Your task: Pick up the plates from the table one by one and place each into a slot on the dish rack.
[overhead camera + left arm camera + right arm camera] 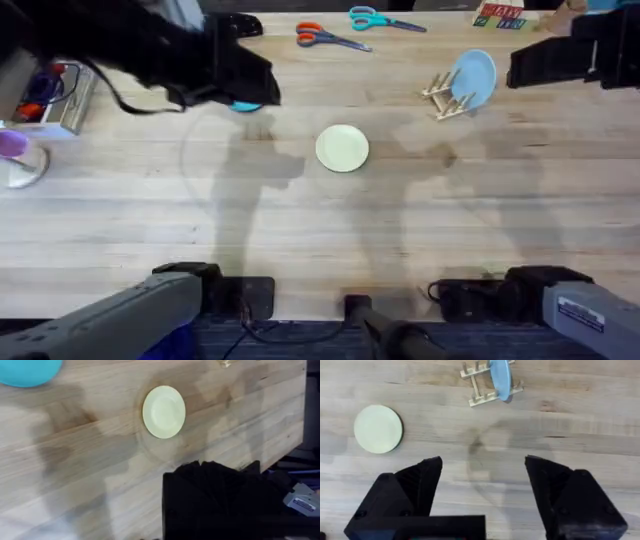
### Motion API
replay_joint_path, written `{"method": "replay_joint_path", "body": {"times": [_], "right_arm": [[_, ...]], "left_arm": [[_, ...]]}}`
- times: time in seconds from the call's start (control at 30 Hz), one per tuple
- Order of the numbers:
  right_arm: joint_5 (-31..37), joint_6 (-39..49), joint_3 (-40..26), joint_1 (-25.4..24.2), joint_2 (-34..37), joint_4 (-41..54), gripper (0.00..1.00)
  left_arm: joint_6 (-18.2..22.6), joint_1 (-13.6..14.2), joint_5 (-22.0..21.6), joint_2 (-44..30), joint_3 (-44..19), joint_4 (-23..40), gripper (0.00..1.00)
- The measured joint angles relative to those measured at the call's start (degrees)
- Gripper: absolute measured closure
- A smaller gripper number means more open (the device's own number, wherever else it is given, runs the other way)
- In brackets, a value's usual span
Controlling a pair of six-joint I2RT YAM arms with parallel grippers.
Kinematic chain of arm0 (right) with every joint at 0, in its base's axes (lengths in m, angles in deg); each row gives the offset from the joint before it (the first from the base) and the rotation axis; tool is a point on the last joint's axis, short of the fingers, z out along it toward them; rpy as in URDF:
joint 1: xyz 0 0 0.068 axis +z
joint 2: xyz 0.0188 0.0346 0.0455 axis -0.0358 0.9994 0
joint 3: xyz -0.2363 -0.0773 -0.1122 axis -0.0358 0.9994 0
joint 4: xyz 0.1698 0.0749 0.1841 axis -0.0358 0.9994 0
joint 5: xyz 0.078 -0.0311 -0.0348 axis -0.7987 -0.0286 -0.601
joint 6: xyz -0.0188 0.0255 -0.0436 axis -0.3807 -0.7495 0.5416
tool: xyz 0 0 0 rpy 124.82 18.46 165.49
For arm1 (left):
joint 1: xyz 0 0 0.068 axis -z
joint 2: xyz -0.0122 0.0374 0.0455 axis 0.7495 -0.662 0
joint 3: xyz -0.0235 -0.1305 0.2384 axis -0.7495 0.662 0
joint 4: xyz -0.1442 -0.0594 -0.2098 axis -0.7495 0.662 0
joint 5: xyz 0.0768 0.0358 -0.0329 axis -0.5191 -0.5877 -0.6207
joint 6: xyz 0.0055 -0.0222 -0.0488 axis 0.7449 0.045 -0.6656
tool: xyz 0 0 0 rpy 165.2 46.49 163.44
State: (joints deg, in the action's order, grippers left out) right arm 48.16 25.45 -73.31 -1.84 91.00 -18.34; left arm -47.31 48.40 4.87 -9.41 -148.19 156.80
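Observation:
A pale yellow plate (342,148) lies flat at the middle of the table (300,220). A teal plate (245,105) peeks out from under my left gripper (240,85), which hovers over it as a dark mass. The left wrist view has the teal plate (27,370) at its edge and the yellow plate (164,411) farther off. The dish rack (445,98) stands at the back right with a light sky-blue plate (473,78) upright in a slot. My right gripper (482,495) is open, high above the table, with the rack (482,387) and the yellow plate (378,429) below it.
Orange scissors (325,38) and teal scissors (375,18) lie along the far edge. A clear cup (20,160) and a metal container (55,95) sit at the left. A colourful card (498,15) is at the back right.

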Motion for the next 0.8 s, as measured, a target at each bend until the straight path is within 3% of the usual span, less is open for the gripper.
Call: {"method": "replay_joint_path", "body": {"times": [0.27, 0.6, 0.73, 0.77, 0.8], "right_arm": [[0.0, 0.0, 0.0, 0.0, 0.0, 0.0, 0.007], [0.0, 0.0, 0.0, 0.0, 0.0, 0.0, 0.007], [0.0, 0.0, 0.0, 0.0, 0.0, 0.0, 0.006], [0.0, 0.0, 0.0, 0.0, 0.0, 0.0, 0.007], [0.0, 0.0, 0.0, 0.0, 0.0, 0.0, 0.007]], "left_arm": [[-0.2, 0.0, 7.2, -0.2, 13.0, -9.8, 0.959], [-1.0, 0.1, 10.0, -2.3, 15.3, -14.0, 0.959], [-1.2, 1.9, 10.0, -5.3, 15.3, -15.7, 0.959], [-1.4, 4.3, 10.1, -7.7, 15.3, -17.7, 0.959], [-1.4, 5.0, 10.1, -8.4, 15.3, -18.4, 0.959]]}}
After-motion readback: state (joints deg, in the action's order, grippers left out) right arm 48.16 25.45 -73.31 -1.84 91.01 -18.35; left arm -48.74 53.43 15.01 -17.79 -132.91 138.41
